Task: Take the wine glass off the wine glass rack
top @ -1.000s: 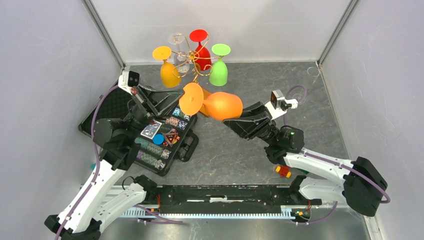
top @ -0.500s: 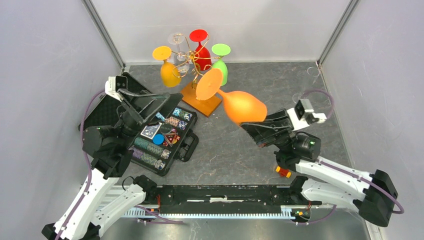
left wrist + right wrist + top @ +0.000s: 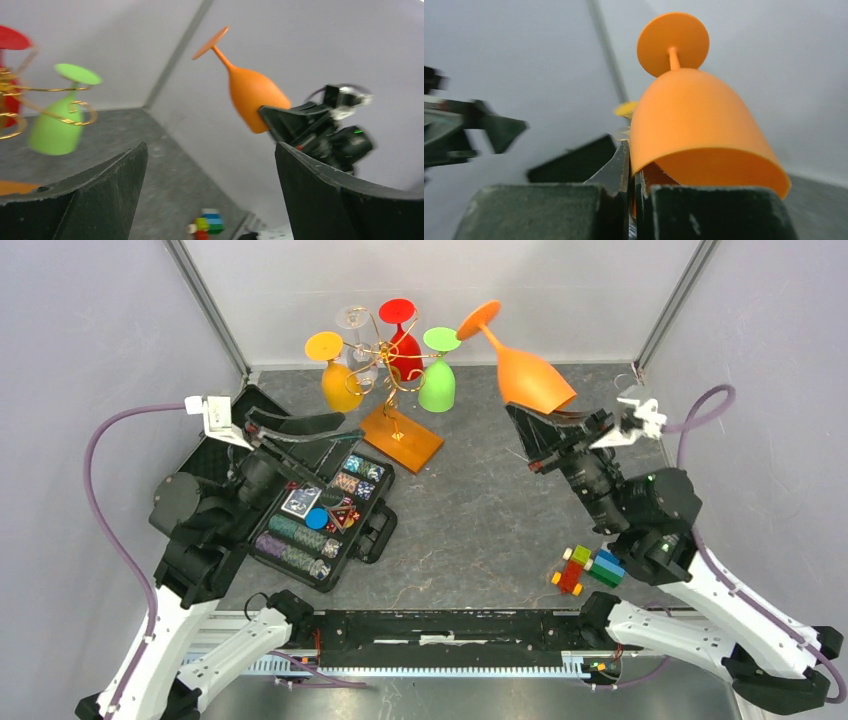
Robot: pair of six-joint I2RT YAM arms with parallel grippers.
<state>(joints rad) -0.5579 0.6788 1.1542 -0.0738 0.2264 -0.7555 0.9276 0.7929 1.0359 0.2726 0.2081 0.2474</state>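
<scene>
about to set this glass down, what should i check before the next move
1. Orange wine glass off the wine glass rack: ok, held in the air apart from it.
2. Right gripper shut on the glass's rim: ok.
3. Grip secure: cannot tell; only the rim is pinched, glass tilted.
4. Left gripper out of the way: ok, open and empty.
5. Table beside the right arm free: not ok, toy blocks lie there.

1. An open black case of poker chips [image 3: 320, 515] lies flat on the grey speckled worktop [image 3: 470, 510], over on my left.
2. A small cluster of red, yellow, green and blue toy bricks [image 3: 585, 568] sits on my right, well apart from the case.
</scene>
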